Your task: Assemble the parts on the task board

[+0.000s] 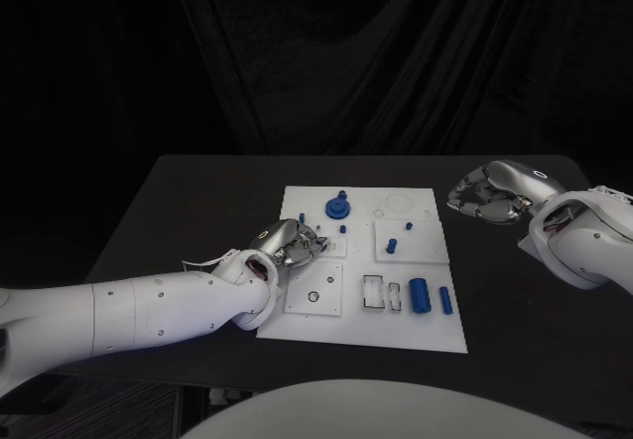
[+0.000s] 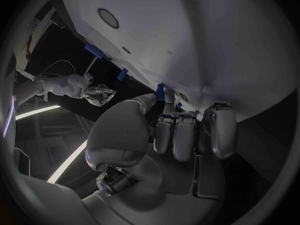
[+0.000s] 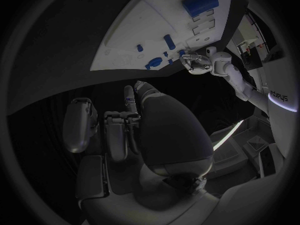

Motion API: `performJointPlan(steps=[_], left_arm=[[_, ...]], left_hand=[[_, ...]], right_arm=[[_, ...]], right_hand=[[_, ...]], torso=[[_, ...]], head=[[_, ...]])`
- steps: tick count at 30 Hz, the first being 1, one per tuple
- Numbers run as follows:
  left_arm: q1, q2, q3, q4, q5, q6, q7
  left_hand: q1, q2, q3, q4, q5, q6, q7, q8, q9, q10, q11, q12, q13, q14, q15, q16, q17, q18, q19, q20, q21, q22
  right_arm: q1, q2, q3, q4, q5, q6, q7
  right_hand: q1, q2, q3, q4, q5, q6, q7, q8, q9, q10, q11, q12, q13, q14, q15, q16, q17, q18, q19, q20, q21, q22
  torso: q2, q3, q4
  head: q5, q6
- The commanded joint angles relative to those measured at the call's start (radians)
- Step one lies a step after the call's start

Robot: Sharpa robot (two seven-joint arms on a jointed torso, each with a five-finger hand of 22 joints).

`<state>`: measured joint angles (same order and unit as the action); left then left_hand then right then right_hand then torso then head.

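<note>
The white task board (image 1: 396, 325) lies mid-table. My left hand (image 1: 288, 241) hovers over its left edge with fingers curled, and the left wrist view shows a small blue peg (image 2: 160, 91) pinched between thumb and fingertip. On the board are a round blue part with a post (image 1: 339, 208), small pegs (image 1: 302, 218) (image 1: 408, 225), a short blue piece (image 1: 391, 245), a thick blue cylinder (image 1: 420, 295) and a slim one (image 1: 446, 300). My right hand (image 1: 488, 194) hangs off the board's far right corner, its fingers (image 3: 119, 135) curled in on nothing.
Black table (image 1: 185, 201) surrounds the board, with bare room to the left, the right and behind. Near the board's front are outlined rectangular slots (image 1: 375, 293) and a round hole (image 1: 313, 296). A dark curtain closes off the back.
</note>
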<state>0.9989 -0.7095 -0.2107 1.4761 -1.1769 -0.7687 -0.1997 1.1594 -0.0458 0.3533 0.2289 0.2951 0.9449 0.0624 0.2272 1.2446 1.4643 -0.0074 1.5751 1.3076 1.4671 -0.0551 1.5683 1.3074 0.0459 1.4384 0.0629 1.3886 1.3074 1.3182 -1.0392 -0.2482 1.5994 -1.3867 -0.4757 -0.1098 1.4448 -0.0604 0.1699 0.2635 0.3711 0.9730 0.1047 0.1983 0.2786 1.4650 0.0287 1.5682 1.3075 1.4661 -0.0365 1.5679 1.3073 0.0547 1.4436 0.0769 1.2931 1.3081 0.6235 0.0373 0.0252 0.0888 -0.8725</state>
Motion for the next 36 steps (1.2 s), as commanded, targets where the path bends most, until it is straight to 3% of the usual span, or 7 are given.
performJointPlan(steps=[1, 14, 36], left_arm=[[-0.004, -0.001, -0.001, 0.001, 0.002, -0.009, 0.029], [-0.005, -0.002, -0.001, 0.002, 0.002, -0.031, 0.085], [-0.007, 0.004, -0.001, -0.010, 0.002, -0.099, 0.086]], left_hand=[[0.022, 0.001, -0.010, 0.003, 0.020, -0.007, -0.011, 0.035, 0.039, 0.106, -0.005, -0.004, 0.263, 0.104, -0.001, 0.003, 0.263, 0.005, 0.003, -0.005, -0.002, 0.190], [0.063, -0.001, 0.006, -0.006, 0.072, 0.008, -0.024, 0.070, 0.062, 0.106, -0.017, -0.004, 0.263, 0.104, -0.010, 0.003, 0.263, 0.005, 0.006, -0.013, -0.002, 0.194], [0.081, -0.007, 0.018, -0.011, 0.075, 0.018, -0.029, 0.079, 0.062, 0.106, -0.021, -0.004, 0.263, 0.104, -0.015, 0.003, 0.263, 0.003, 0.010, -0.018, 0.002, 0.197]], right_arm=[[-0.003, 0.000, 0.001, 0.000, -0.002, 0.000, -0.017], [-0.003, 0.001, 0.001, -0.001, -0.002, 0.000, -0.016], [-0.004, 0.002, 0.001, -0.002, -0.002, 0.003, -0.019]], right_hand=[[0.006, -0.001, 0.004, -0.001, 0.006, -0.003, 0.005, -0.004, -0.001, 0.100, 0.003, -0.002, 0.258, 0.105, 0.004, 0.003, 0.263, 0.009, -0.007, 0.000, -0.004, 0.177], [0.007, -0.002, 0.004, -0.001, 0.006, -0.004, 0.005, -0.004, -0.001, 0.099, 0.003, -0.003, 0.257, 0.105, 0.004, 0.003, 0.263, 0.010, -0.007, 0.000, -0.005, 0.177], [0.015, -0.007, 0.007, -0.007, 0.008, -0.005, 0.004, -0.005, -0.002, 0.100, 0.002, -0.003, 0.257, 0.105, 0.004, 0.003, 0.263, 0.010, -0.008, 0.000, -0.007, 0.177]], torso=[[0.000, 0.0005, 0.0005], [0.000, 0.0001, 0.0002], [0.000, 0.0008, 0.0004]], head=[[0.000, 0.000], [0.001, 0.000], [0.001, 0.000]])
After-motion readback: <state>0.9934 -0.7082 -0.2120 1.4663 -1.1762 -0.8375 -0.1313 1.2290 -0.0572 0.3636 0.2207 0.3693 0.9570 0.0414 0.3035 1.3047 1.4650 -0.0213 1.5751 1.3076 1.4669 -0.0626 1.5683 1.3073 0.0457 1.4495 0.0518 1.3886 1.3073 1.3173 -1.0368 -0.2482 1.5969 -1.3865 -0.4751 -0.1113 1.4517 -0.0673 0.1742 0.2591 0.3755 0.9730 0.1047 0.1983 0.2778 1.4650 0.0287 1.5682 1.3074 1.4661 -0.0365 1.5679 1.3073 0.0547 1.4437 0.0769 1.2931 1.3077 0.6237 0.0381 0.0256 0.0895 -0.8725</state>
